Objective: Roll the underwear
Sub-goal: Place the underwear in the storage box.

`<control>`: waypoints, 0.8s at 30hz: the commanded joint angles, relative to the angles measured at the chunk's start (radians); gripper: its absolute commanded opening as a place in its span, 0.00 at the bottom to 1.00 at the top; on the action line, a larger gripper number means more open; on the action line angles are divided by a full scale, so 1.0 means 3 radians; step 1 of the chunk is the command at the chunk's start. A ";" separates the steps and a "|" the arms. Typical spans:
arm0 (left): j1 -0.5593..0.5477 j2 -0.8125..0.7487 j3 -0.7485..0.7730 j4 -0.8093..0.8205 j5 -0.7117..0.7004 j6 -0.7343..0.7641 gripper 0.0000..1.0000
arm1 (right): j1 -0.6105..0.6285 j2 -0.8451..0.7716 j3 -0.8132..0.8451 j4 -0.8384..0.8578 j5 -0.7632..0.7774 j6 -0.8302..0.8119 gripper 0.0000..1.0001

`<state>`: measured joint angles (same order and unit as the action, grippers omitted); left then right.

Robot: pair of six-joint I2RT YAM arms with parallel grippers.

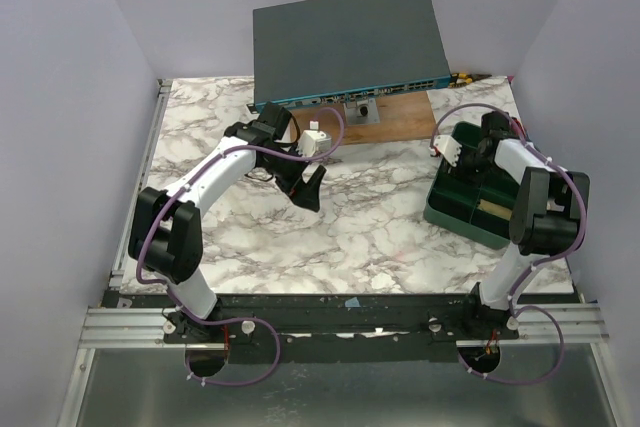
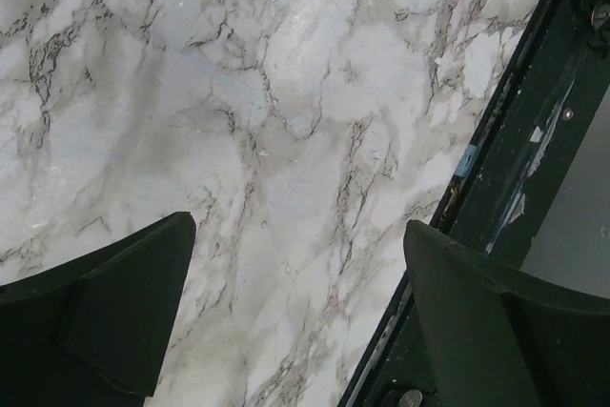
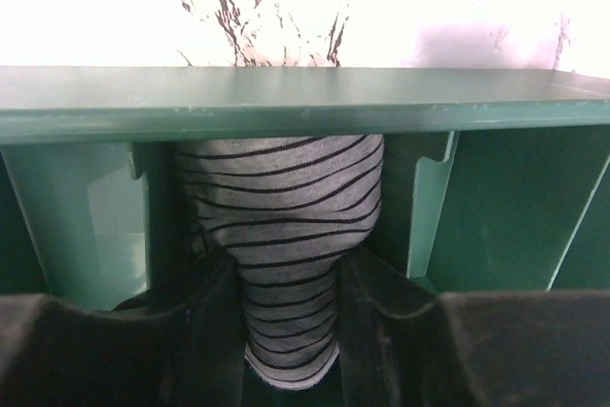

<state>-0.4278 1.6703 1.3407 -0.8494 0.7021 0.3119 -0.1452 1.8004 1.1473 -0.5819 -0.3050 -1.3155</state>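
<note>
**Striped roll pinched in the bin**

The right claw (image 3: 291,316) has its fingers pressed on both sides of the underwear (image 3: 284,197), a striped roll tucked into the green bin (image 3: 305,92) compartment just ahead of it. It looks soft and light and narrows where it is squeezed. I'd grip mid-roll, gently, or it may unroll. The left claw (image 2: 295,302) hangs wide open above the marble table (image 2: 286,92).

Top camera: high behind near edge, looking down on whole marble table (image 1: 380,237). Left wrist: close over same tabletop. Right wrist: very close inside green bin (image 3: 305,92), facing striped underwear (image 3: 286,207).
</note>
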 commanded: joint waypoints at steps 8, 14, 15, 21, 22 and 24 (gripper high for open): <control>-0.0021 -0.0177 0.0081 -0.0073 -0.0130 0.0080 0.99 | -0.0065 0.0162 0.0082 -0.0610 0.0127 0.0217 0.59; -0.0021 -0.0214 0.0092 -0.0073 -0.0135 0.0080 0.99 | -0.0063 0.0141 0.0297 -0.0805 0.0116 0.0243 0.62; -0.0021 -0.0215 0.0085 -0.0073 -0.0133 0.0080 0.99 | -0.0063 0.0136 0.0319 -0.0827 0.0135 0.0243 0.64; -0.0021 -0.0212 0.0072 -0.0048 -0.0116 0.0068 0.99 | -0.0066 0.0109 0.0424 -0.0940 0.0135 0.0243 0.65; -0.0021 -0.0211 0.0070 -0.0048 -0.0115 0.0070 0.99 | -0.0064 0.0110 0.0443 -0.0956 0.0141 0.0249 0.65; -0.0025 -0.0209 0.0059 -0.0038 -0.0106 0.0065 0.99 | -0.0063 0.0110 0.0468 -0.0973 0.0152 0.0248 0.65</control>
<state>-0.4278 1.6382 1.3464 -0.8623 0.6819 0.3180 -0.1509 1.7885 1.2896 -0.8021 -0.3046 -1.2606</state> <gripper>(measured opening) 0.987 0.620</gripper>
